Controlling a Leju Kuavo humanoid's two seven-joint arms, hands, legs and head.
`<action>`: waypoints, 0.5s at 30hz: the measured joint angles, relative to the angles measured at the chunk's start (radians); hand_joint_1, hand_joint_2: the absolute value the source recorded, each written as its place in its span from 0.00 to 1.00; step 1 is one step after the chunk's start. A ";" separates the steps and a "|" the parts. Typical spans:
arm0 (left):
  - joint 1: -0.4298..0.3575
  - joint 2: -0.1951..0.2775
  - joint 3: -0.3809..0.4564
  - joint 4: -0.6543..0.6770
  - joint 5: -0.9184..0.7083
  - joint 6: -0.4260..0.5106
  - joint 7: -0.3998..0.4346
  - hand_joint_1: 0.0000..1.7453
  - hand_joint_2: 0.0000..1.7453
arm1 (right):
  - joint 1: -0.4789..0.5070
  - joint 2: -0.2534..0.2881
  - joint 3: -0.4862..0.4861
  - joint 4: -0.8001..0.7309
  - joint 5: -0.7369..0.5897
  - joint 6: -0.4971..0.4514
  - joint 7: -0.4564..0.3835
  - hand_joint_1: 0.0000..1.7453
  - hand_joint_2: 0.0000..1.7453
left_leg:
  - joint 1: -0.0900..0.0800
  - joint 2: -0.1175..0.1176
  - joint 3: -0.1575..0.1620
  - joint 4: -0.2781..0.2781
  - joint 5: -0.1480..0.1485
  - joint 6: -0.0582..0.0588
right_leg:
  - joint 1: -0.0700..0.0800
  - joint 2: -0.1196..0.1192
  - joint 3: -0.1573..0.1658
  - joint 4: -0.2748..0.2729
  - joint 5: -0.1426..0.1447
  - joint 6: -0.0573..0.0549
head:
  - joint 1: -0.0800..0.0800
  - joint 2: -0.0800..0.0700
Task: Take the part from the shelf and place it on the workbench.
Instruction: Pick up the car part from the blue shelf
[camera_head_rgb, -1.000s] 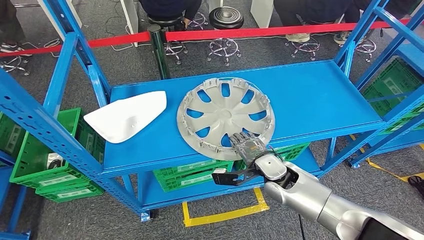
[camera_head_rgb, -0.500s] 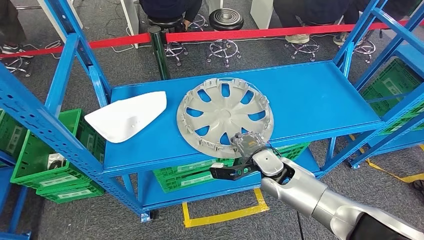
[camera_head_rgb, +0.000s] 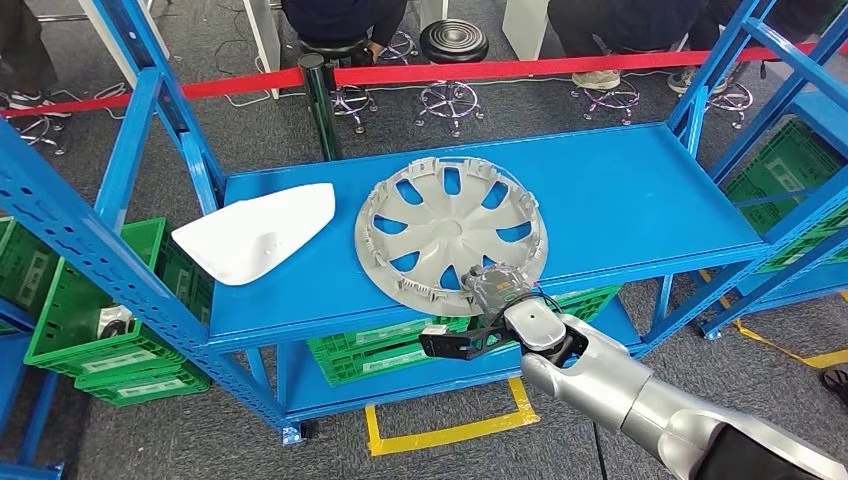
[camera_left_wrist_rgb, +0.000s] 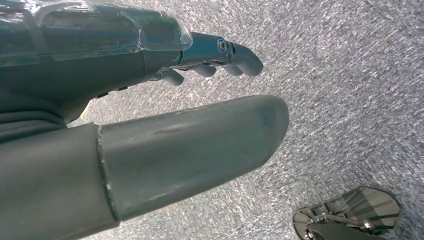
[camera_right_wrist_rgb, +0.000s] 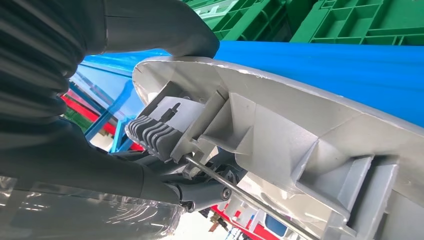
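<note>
A round silver wheel cover (camera_head_rgb: 450, 235) lies flat on the blue shelf (camera_head_rgb: 620, 190), its near edge overhanging the shelf's front. My right hand (camera_head_rgb: 500, 290) grips that near rim, fingers over the top and thumb underneath. The right wrist view shows the wheel cover (camera_right_wrist_rgb: 300, 125) rim close up, with the thumb (camera_right_wrist_rgb: 150, 25) against its underside and the fingers (camera_right_wrist_rgb: 165, 175) curled into its ribbed inner side. A white curved panel (camera_head_rgb: 255, 235) lies on the shelf to the left of the cover. My left hand (camera_left_wrist_rgb: 150, 130) hangs over grey floor, fingers apart, holding nothing.
Blue shelf uprights (camera_head_rgb: 130, 130) frame both sides. Green crates (camera_head_rgb: 90, 320) stand on the lower level and at the right (camera_head_rgb: 790, 160). A red barrier (camera_head_rgb: 500, 68) runs behind the shelf, with stools (camera_head_rgb: 452, 40) and seated people beyond. Yellow tape (camera_head_rgb: 450, 425) marks the floor.
My right hand's fingers, which lay flat on the cover's near edge a second ago, have curled over the rim and taken hold of it. The cover has not moved.
</note>
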 joint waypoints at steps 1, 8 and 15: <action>0.000 0.000 0.000 0.000 0.000 0.000 -0.001 0.00 0.00 | 0.000 0.000 0.000 0.000 0.000 0.000 0.000 1.00 1.00 | 0.000 0.000 0.000 0.000 0.000 0.000 | 0.000 0.000 0.000 0.000 0.000 0.000 | 0.000 0.000; 0.000 0.000 0.000 0.000 0.000 0.002 -0.027 0.00 1.00 | 0.001 0.000 0.000 0.000 0.006 0.000 0.000 1.00 1.00 | 0.000 -0.003 0.000 0.000 0.001 -0.001 | 0.000 -0.002 0.001 0.000 0.000 0.000 | 0.000 0.000; 0.000 0.000 -0.002 0.000 0.000 0.015 -0.040 0.00 1.00 | 0.001 0.000 0.000 0.001 0.012 0.000 0.000 1.00 1.00 | 0.000 -0.003 0.000 0.000 0.001 -0.001 | 0.000 -0.002 0.001 0.000 0.000 0.000 | 0.000 0.000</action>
